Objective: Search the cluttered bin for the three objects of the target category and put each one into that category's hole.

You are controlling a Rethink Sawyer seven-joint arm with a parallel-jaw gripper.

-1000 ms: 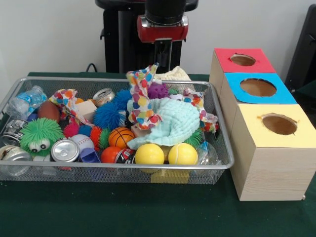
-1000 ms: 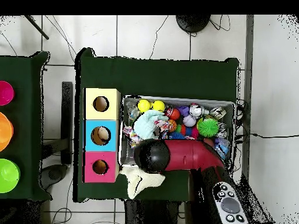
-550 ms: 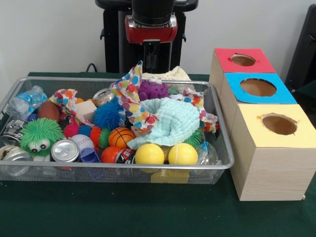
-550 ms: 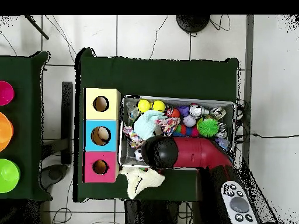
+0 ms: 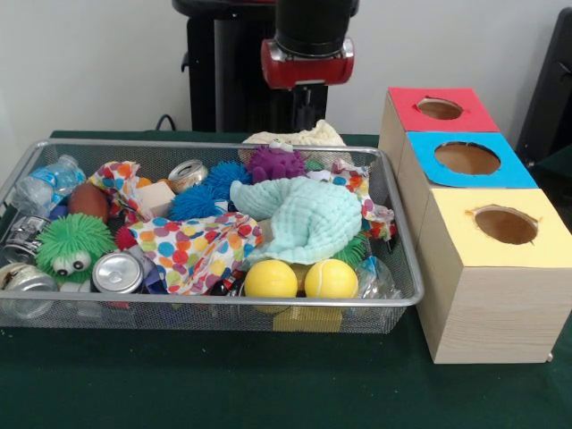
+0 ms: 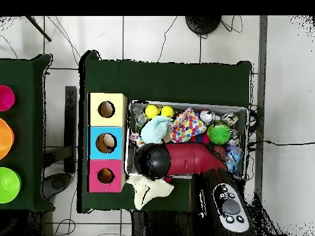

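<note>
1. Front view: the arm [image 5: 307,36] comes down over the far part of the wire bin [image 5: 223,304], and its red collar is above the bin's far rim. The gripper [image 5: 308,107] hangs below the collar against the dark pedestal. I cannot tell how its jaws stand, and no object is seen in them.
2. A polka-dot cloth [image 5: 197,250] lies spread nearly flat in the bin's near-middle part. It drapes over other toys, just beside a silver can [image 5: 117,273].
3. A mint cloth [image 5: 304,219] lies bunched at the bin's centre-right. It sits above two yellow balls [image 5: 271,279] that rest at the near rim.
4. A cream cloth [image 5: 299,136] lies outside the bin, on the green table [image 5: 268,384], against the far rim and behind the gripper.
5. Other clutter includes a purple spiky ball [image 5: 275,164], a blue spiky ball [image 5: 198,201], a green fuzzy toy with eyes [image 5: 73,243] and a crushed plastic bottle [image 5: 45,183].
6. Three boxes stand in a row beside the bin, each with a round hole on top: the red box [image 5: 407,103] farthest from the camera, the blue box [image 5: 514,174] in the middle and the yellow box [image 5: 465,259] nearest.
7. Overhead view: the arm's black head [image 6: 152,161] covers the bin corner nearest the red box, hiding the gripper. The polka-dot cloth [image 6: 187,126] is mid-bin, well apart from the boxes, and the mint cloth [image 6: 157,129] is beside the blue box.
</note>
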